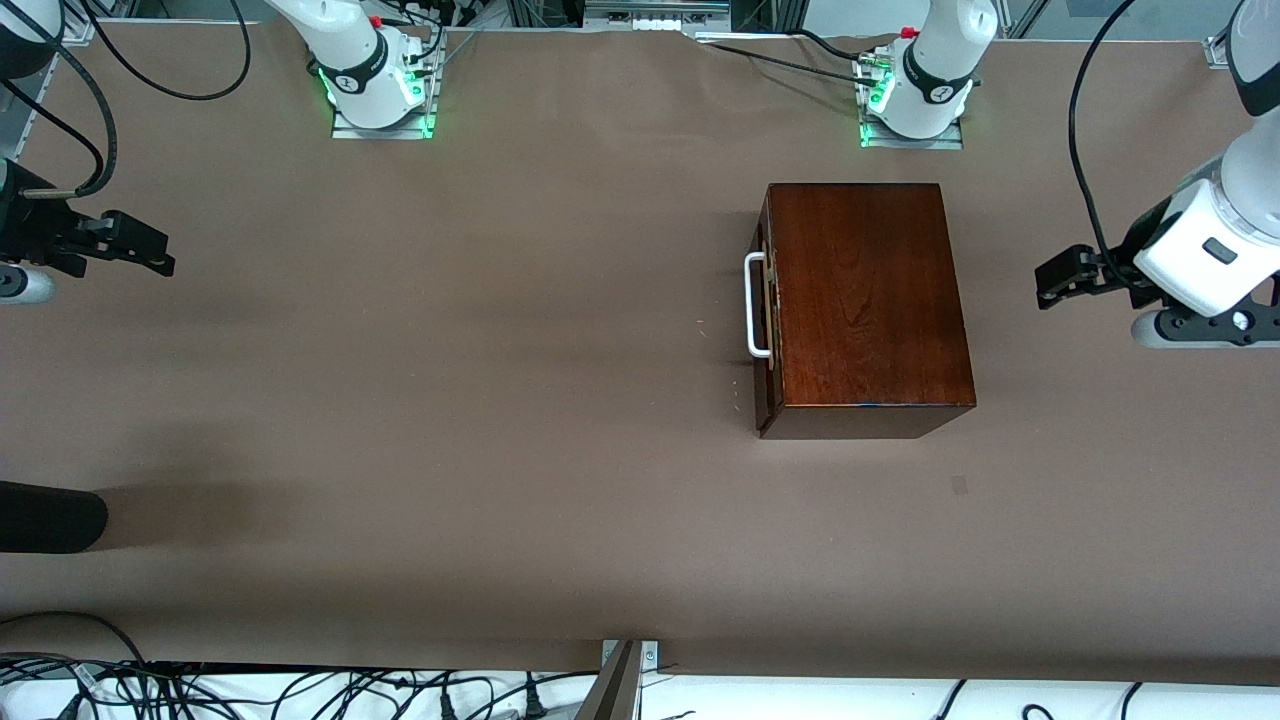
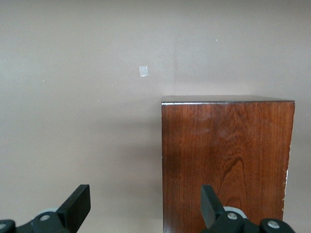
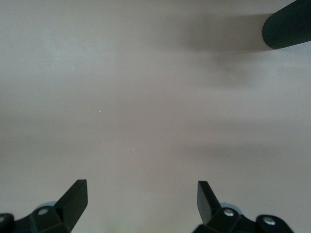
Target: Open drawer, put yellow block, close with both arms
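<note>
From the front view, a glossy dark mahogany box (image 1: 868, 300) is seen on the brown table (image 1: 450, 400), toward the left arm's end and just in front of that arm's base. The drawer (image 1: 766, 310) is pushed in, its white U-shaped bar handle (image 1: 756, 305) facing the right arm's end. The left gripper (image 1: 1062, 277) is held over the table beside the box, the right gripper (image 1: 140, 245) over the table's other end; a black rounded object (image 1: 50, 517) is seen at that edge, though what it is cannot be told.

In the left wrist view, the left gripper (image 2: 146, 206) is spread wide above the box's (image 2: 226, 160) reddish grained top.

In the right wrist view, the right gripper (image 3: 142, 201) is spread wide over bare table.
</note>
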You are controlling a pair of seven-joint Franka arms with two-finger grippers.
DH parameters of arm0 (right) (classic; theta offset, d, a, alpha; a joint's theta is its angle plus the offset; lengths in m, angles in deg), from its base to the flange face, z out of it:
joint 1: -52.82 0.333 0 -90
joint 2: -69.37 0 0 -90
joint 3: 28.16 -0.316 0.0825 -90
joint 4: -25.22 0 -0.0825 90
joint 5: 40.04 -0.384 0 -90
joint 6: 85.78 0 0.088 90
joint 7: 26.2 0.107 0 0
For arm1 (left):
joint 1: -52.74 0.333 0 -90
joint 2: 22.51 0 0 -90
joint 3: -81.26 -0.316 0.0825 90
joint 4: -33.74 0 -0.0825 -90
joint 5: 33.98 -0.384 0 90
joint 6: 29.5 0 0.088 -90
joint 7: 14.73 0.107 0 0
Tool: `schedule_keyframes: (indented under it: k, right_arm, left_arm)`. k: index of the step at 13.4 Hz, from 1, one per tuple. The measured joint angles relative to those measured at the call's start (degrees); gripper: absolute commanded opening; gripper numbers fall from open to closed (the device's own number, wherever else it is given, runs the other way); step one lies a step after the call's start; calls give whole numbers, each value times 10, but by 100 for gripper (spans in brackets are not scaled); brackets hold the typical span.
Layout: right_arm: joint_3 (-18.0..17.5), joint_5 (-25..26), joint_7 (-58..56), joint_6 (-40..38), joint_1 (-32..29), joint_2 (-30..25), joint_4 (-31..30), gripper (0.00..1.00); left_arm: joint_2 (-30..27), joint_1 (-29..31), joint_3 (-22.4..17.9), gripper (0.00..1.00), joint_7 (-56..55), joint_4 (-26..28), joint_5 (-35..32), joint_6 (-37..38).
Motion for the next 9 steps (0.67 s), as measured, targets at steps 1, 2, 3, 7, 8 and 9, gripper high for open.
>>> schedule_keyframes:
  k: [1, 2, 3, 7, 8, 9]
  right_arm:
    - [0, 0, 0, 0, 0, 0, 0, 100]
    - [0, 0, 0, 0, 0, 0, 0, 100]
    - [0, 0, 0, 0, 0, 0, 0, 100]
    - [0, 0, 0, 0, 0, 0, 0, 100]
    - [0, 0, 0, 0, 0, 0, 0, 100]
    - [0, 0, 0, 0, 0, 0, 0, 100]
  left_arm:
    - [-10, 0, 1, 100, 0, 12, 0, 0]
    - [-22, 0, 1, 100, 0, 25, 0, 0]
    - [-35, 0, 2, 100, 0, 40, 0, -2]
    - [-81, 0, 5, 100, -1, 91, 0, -7]
    - [-85, 0, 7, 100, -2, 95, 0, -8]
    - [-85, 0, 8, 100, -3, 97, 0, -9]
